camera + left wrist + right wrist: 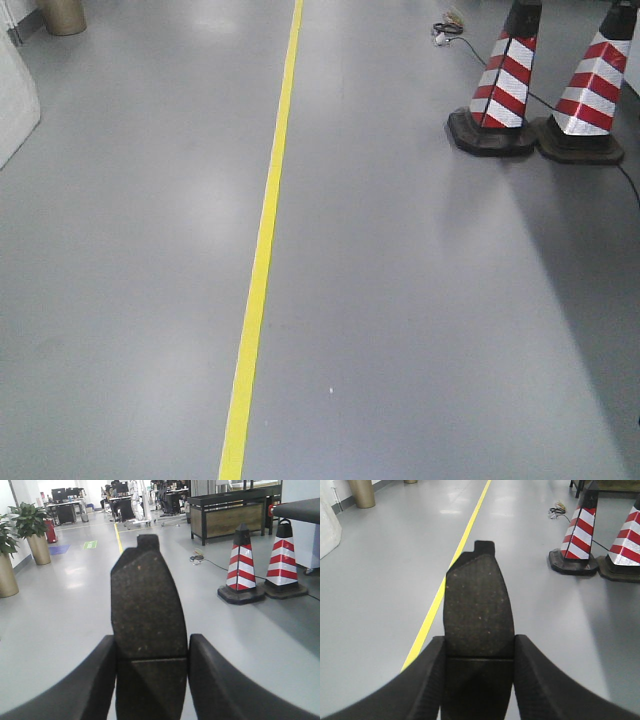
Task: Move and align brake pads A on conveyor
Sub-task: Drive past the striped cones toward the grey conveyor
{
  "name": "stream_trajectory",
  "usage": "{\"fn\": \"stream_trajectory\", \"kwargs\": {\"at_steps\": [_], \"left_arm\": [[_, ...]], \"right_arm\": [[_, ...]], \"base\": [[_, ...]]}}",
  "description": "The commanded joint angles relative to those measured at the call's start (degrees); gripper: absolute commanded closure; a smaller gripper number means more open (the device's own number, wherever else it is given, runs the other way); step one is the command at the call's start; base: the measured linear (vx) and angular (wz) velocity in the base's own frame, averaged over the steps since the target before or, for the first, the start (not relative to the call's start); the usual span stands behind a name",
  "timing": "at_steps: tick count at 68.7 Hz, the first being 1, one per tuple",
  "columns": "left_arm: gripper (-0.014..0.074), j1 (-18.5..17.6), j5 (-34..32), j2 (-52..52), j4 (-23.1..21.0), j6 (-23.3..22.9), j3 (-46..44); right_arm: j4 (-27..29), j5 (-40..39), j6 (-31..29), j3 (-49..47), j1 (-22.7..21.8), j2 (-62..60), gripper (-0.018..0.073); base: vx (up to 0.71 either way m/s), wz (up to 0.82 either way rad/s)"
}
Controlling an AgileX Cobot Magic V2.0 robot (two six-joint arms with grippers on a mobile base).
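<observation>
In the left wrist view a dark grey brake pad (149,610) with a groove across its middle stands lengthwise between the black fingers, and my left gripper (151,652) is shut on its two long edges. The right wrist view shows the same hold: another brake pad (479,602) points away from me, clamped at its middle by my right gripper (479,652). Both pads hang in the air above the grey floor. The conveyor is out of view in every frame. Neither gripper shows in the front view.
A yellow floor line (262,250) runs away from me across grey floor. Two red-and-white striped cones (505,85) (590,95) with a cable stand at the right. Brass planters (39,547) stand at the left, a wooden counter (227,515) and desks farther back.
</observation>
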Motion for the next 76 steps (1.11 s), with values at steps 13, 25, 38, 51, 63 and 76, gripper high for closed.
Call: {"fn": "stream_trajectory", "kwargs": {"at_steps": [13,25,38,51,63,76], "left_arm": [[0.054,-0.3,-5.4,0.4,-1.0,-0.4,-1.9],[0.054,-0.3,-5.4,0.4,-1.0,-0.4,-1.9],[0.054,-0.3,-5.4,0.4,-1.0,-0.4,-1.9],[0.054,-0.3,-5.4,0.4,-1.0,-0.4,-1.9],[0.054,-0.3,-5.4,0.4,-1.0,-0.4,-1.9],[0.054,-0.3,-5.4,0.4,-1.0,-0.4,-1.9]], "right_arm": [[-0.5,-5.2,-0.2,-1.7,-0.1,0.2,0.0523],[-0.5,-5.3,-0.5,-1.7,-0.1,0.2,0.0523],[-0.5,-5.3,-0.5,-1.7,-0.1,0.2,0.0523],[-0.5,-5.3,-0.5,-1.7,-0.1,0.2,0.0523],[-0.5,-5.3,-0.5,-1.7,-0.1,0.2,0.0523],[-0.5,-5.3,-0.5,-1.7,-0.1,0.2,0.0523]], "base": [[0.64,0.02],[0.62,0.01],[0.63,-0.04],[0.64,-0.08],[0.64,-0.08],[0.65,-0.04]]}}
